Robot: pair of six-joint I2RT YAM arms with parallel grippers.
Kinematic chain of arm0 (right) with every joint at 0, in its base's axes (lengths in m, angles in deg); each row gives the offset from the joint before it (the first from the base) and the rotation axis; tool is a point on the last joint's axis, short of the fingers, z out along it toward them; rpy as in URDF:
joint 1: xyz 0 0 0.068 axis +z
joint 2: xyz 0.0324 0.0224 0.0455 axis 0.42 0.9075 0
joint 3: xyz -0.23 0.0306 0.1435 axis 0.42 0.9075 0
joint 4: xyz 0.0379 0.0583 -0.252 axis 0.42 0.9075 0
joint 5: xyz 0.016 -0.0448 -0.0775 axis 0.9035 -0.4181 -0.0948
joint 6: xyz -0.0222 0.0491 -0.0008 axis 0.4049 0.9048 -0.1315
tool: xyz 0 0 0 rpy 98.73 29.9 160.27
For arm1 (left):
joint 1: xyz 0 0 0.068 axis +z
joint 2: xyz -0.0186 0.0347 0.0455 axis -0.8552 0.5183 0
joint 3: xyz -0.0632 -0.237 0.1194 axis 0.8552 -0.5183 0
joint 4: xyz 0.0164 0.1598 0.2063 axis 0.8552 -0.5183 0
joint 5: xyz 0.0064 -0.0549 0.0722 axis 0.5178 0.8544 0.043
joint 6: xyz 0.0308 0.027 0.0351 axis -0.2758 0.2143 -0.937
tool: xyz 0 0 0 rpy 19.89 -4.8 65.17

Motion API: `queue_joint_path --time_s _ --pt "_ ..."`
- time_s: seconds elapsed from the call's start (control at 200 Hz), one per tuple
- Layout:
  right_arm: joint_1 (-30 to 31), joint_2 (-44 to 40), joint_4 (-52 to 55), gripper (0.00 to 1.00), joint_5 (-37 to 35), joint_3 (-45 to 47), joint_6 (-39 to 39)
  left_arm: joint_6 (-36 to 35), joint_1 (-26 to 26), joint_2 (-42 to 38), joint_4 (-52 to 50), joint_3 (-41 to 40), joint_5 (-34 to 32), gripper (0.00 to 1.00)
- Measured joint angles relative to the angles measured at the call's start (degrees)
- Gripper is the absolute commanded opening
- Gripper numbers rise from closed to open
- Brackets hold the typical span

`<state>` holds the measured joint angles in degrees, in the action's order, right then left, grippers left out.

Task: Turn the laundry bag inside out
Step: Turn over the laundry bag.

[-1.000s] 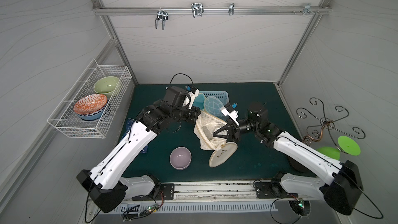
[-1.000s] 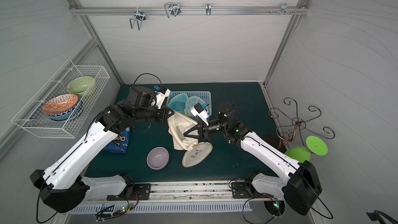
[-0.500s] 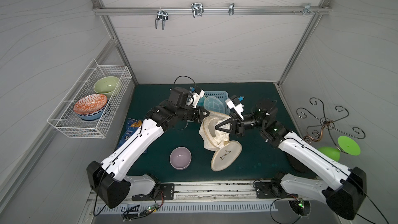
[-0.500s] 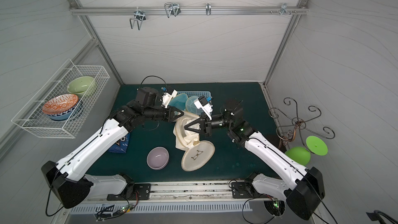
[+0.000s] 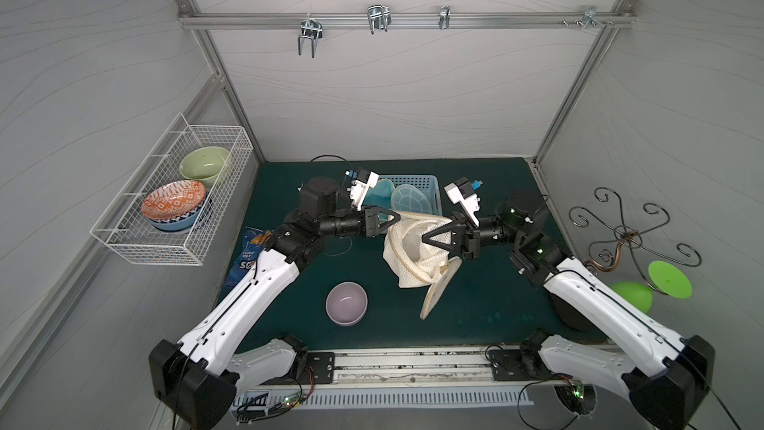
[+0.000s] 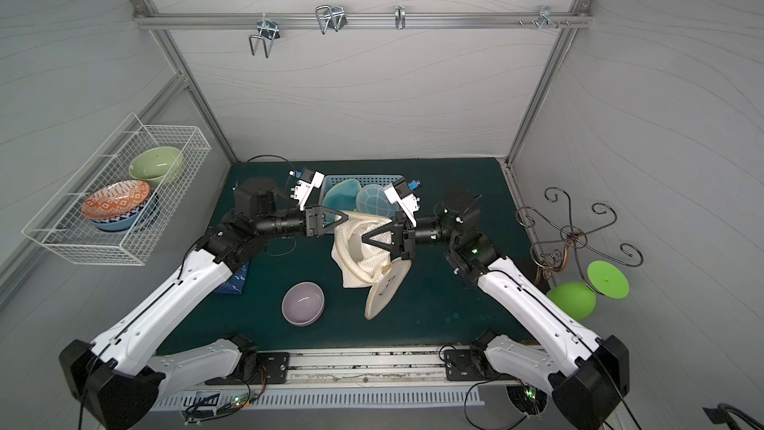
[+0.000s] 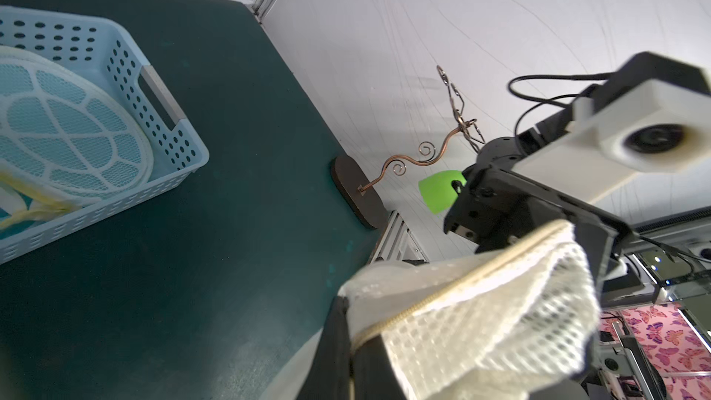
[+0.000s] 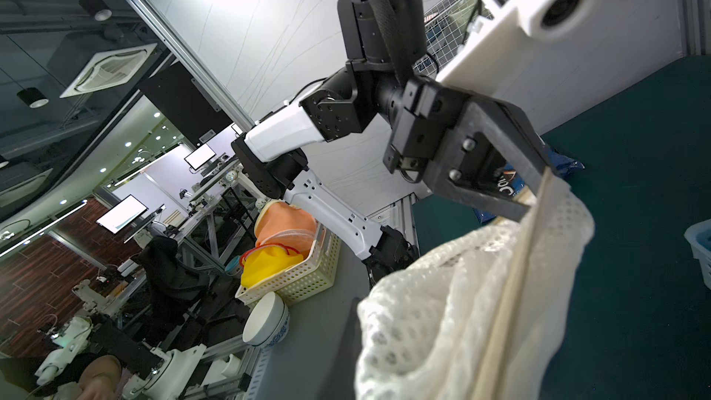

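The work surface is a dark green matted tabletop (image 5: 289, 184), enclosed on three sides by white panelled walls (image 5: 392, 97). An aluminium rail with metal hooks (image 5: 374, 20) is fixed across the back wall. A white wire wall basket (image 5: 215, 134) is mounted on the left wall, and a pale green bowl (image 5: 204, 161) and an orange patterned bowl (image 5: 173, 200) are seen inside it. A light blue perforated plastic basket (image 5: 413, 179) stands at the back of the mat. A lilac ceramic bowl (image 5: 346, 303) is set near the front. A blue snack packet (image 5: 248, 250) is partly hidden under the left arm. A black scrolled wire stand (image 5: 628, 233) with green plastic pieces (image 5: 669, 279) is placed at the right edge. The cream mesh laundry bag (image 5: 413, 250) is held up above the middle of the mat, between the two arms and just in front of the blue basket, whose front rim it partly covers. The left gripper (image 5: 395, 217) is closed, its tips pinched on the bag's zip edge. The right gripper (image 5: 426, 237) is likewise closed on the mesh at the opposite side of the mouth. A stiff round cream panel (image 5: 438, 291) hangs tilted at the bag's lower end, its lower edge at the mat. Both wrist views are partly blocked in the foreground by mesh.
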<state>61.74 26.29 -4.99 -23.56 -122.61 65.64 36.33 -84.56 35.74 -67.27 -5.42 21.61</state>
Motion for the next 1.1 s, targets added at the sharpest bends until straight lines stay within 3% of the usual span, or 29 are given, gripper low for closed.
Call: queue_joint_path --time_s 0.18,0.34,0.9,1.101 --pt "-0.1 -3.1 0.5 0.00 2.3 0.0 -4.5 -0.5 1.0 -3.7 -2.1 -1.5 -2.6 0.33" --pt "-0.1 -1.7 0.7 0.00 3.3 -0.2 -5.6 -1.4 -0.9 -4.0 -5.0 -4.3 -5.0 0.43" --pt "-0.6 0.9 0.3 0.00 5.7 -1.2 -5.0 -2.5 -1.6 -13.4 2.0 -9.2 0.8 0.52" --pt "-0.7 2.1 -0.7 0.00 5.8 -1.3 -3.8 -7.0 -3.5 -14.1 -0.7 -7.0 -0.3 0.54"
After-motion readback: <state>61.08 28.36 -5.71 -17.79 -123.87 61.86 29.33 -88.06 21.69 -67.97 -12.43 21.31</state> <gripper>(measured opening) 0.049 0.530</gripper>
